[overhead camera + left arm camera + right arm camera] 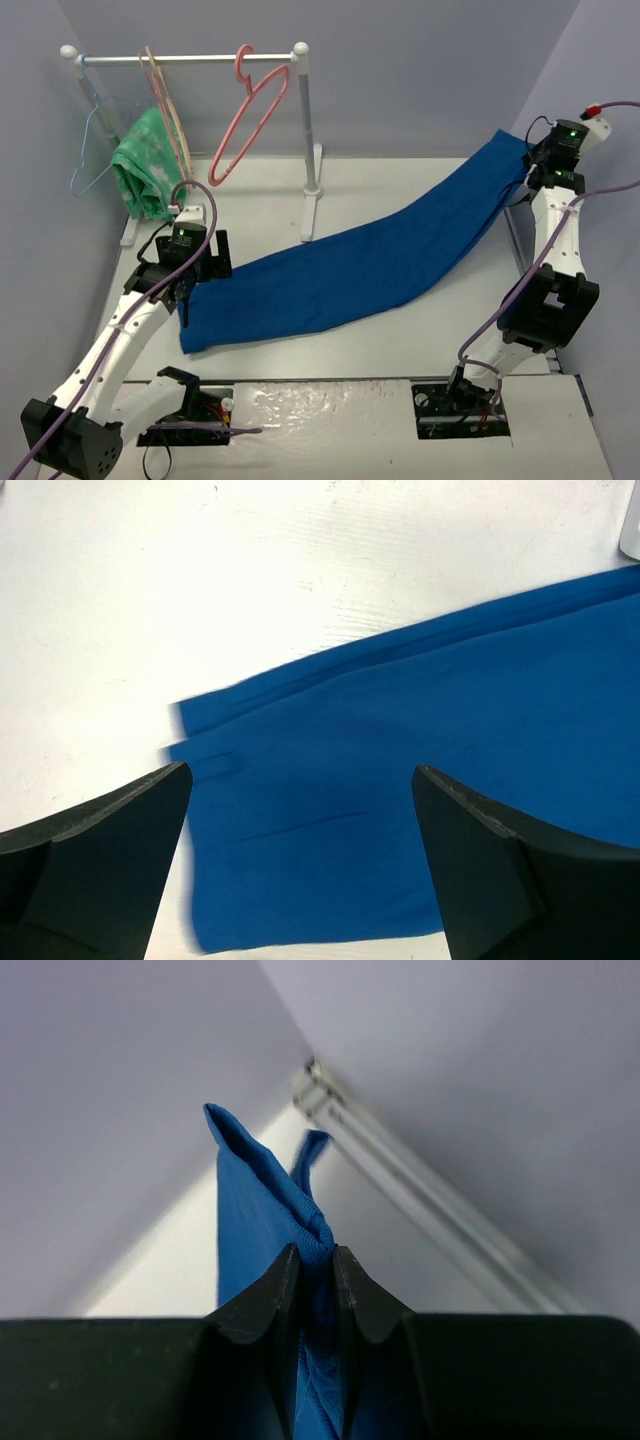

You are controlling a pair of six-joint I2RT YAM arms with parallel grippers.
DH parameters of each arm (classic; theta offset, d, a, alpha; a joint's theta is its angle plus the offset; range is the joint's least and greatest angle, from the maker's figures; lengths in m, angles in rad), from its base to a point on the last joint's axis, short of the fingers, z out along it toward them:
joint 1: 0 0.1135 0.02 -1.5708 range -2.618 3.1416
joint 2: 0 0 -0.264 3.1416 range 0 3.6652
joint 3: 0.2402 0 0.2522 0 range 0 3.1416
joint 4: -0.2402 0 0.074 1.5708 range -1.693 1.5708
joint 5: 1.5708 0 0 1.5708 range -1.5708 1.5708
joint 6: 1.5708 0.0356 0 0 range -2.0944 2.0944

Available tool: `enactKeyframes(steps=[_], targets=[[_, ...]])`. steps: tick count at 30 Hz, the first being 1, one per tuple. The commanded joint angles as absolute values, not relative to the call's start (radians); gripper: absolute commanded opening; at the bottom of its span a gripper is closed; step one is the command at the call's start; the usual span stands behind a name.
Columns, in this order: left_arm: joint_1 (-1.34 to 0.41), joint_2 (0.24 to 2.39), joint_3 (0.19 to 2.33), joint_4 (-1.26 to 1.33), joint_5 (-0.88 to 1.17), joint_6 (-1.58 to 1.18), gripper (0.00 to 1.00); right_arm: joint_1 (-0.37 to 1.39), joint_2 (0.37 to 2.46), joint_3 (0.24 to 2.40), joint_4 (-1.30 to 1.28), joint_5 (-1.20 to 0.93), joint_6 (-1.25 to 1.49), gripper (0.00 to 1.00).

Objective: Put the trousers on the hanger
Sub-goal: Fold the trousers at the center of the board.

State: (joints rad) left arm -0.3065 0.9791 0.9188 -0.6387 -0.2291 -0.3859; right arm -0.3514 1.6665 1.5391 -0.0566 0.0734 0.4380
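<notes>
The right gripper (313,1260) is pressed together on a folded edge of the trousers (370,265) and holds that end raised well to the right of the rack (303,120). The rest of the cloth slopes down to the table (400,345) and lies flat in front of the rack, ending to the front-left of it. The left gripper (300,772) is spread wide above that low end with nothing between its fingers; it does not touch the cloth. The hanger (250,115) hangs tilted by its hook from the top of the rack, near the right post, bare and apart from the trousers. Hazards: the pinch covers only a narrow fold, so the weight of the hanging length may pull the cloth out. A further lift may drag the low end across the table and bunch it. The hanger hangs free, so cloth pushed against it may swing it or unhook it. A long trailing leg may snag the post. The trousers are plain royal-blue cloth, soft and matte, with a fine weave and a long, flat, band-like outline with seamed edges. The hanger is pink plastic, a thick-rimmed triangle with a curled hook. The rack is white tube, and a green patterned cloth (140,170) hangs at its left end.
</notes>
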Motion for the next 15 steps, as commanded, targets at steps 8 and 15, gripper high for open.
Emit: enactKeyframes(steps=[8, 15], targets=[[-0.308, 0.951, 0.937, -0.600, -0.243, -0.383, 0.91, -0.429, 1.687, 1.860, 0.037, -0.059, 0.382, 0.00], [-0.307, 0.946, 0.939, -0.602, -0.239, -0.390, 0.91, -0.209, 1.561, 1.694, 0.040, -0.164, 0.292, 0.00]])
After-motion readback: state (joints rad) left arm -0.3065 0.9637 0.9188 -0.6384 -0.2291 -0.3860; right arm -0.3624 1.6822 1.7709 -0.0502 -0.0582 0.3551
